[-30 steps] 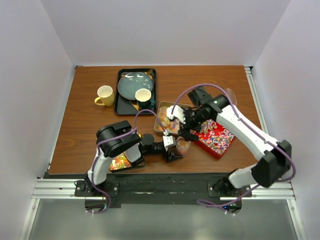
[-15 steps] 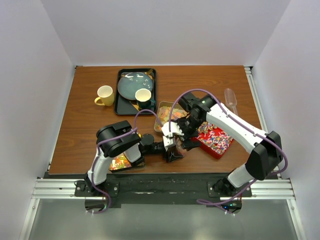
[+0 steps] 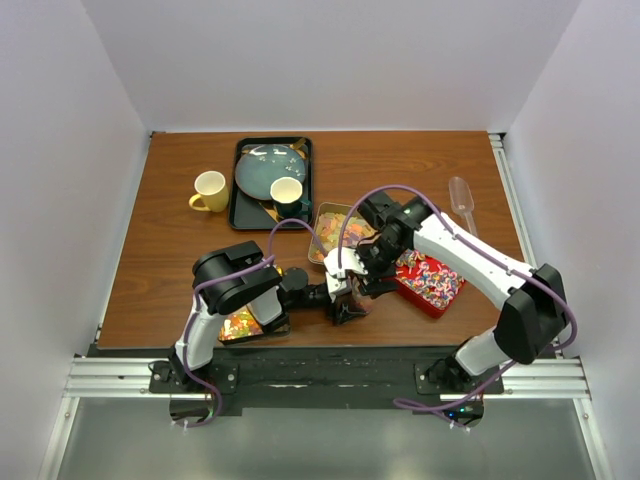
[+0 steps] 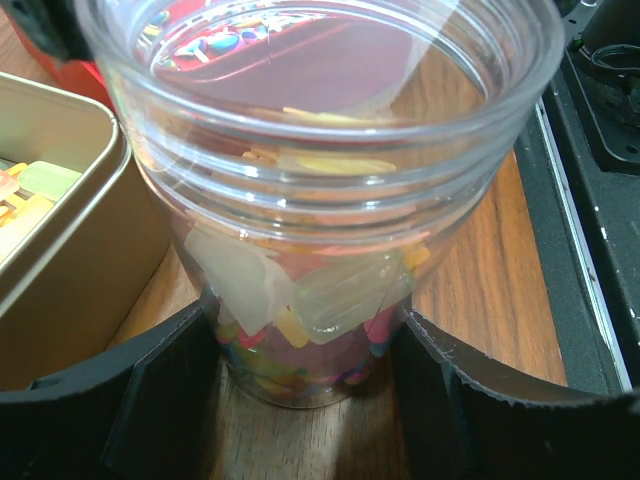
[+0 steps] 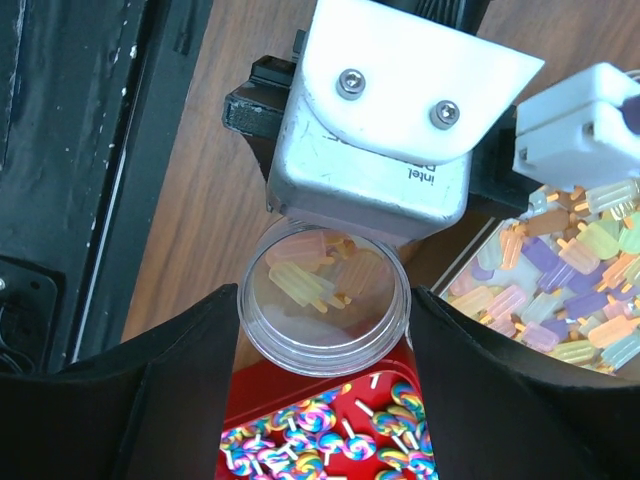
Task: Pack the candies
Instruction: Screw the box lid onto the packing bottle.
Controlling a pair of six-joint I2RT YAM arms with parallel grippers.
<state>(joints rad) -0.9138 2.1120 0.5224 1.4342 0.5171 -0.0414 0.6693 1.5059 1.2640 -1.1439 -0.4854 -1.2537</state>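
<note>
The candies [image 5: 305, 272] are small pale sweets shaped like ice lollies on sticks, and a little heap of them lies in the bottom of a clear round plastic jar [image 4: 330, 140]. The jar stands upright on the brown wooden table [image 3: 170, 270], near the front edge. The left claw [image 4: 310, 385] holds the jar low down, with one black finger pressed on each side. The right claw [image 5: 325, 335] grips the jar near its open mouth with its two black fingers. More pale lolly candies fill a gold metal tin [image 4: 70, 265] just beside the jar. A red tin [image 5: 262, 405] of swirly lollipop sweets sits close on the jar's other side. A small tray of orange and yellow sweets [image 3: 240, 326] lies by the left arm's base. Farther back, a black tray [image 3: 240, 212] holds a blue-grey plate [image 3: 268, 168] and a dark cup [image 3: 288, 195]. A yellow mug [image 3: 210, 190] stands beside that tray. A clear plastic scoop [image 3: 461, 195] lies far off on the right.
</note>
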